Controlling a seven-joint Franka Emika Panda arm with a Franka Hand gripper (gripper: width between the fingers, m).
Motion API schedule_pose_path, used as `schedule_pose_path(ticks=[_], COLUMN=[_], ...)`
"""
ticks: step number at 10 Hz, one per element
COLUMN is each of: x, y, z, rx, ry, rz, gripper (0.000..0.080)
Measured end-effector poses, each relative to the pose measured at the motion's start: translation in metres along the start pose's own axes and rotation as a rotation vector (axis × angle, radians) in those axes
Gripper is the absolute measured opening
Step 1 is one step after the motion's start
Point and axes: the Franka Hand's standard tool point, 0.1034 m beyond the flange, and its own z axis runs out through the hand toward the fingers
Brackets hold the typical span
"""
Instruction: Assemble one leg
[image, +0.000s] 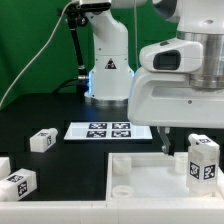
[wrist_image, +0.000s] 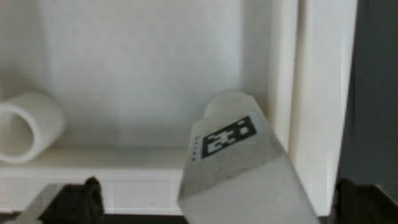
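Gripper fingers are open above the leg, standing just under them in the tray; it seems light, rigid, smooth, best gripped across flat sides.

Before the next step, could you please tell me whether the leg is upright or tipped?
Upright: the small white tagged rectangular leg stands vertical beneath the gripper.

The leg is a small white stubby rectangular post with a black-and-white square tag on its side — it stands upright at the exterior view's right, near the front. In the wrist view the same leg reaches up between the fingertips, its tag facing the camera — slightly tilted, over a white surface.
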Motion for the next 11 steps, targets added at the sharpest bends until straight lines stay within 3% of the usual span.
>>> schedule_pose_path(ticks=[3, 4, 5, 6, 11], x=[-0.0007, -0.0005, -0.0005, -0.0006, -0.0006], y=[-0.0089, -0.0092, -0.0087, -0.0082, -0.0084], z=[-0.0005, -0.0008, -0.0003, 0.0, 0.0001], rx=[-0.01, -0.01, -0.01, -0.01, -0.008], ry=[0.002, 0.003, 0.002, 0.002, 0.002], rz=[-0.077, -0.073, -0.072, -0.071, 0.03], gripper=[0.0645, 0.0463, 0.0463, 0.0277, 0.028])
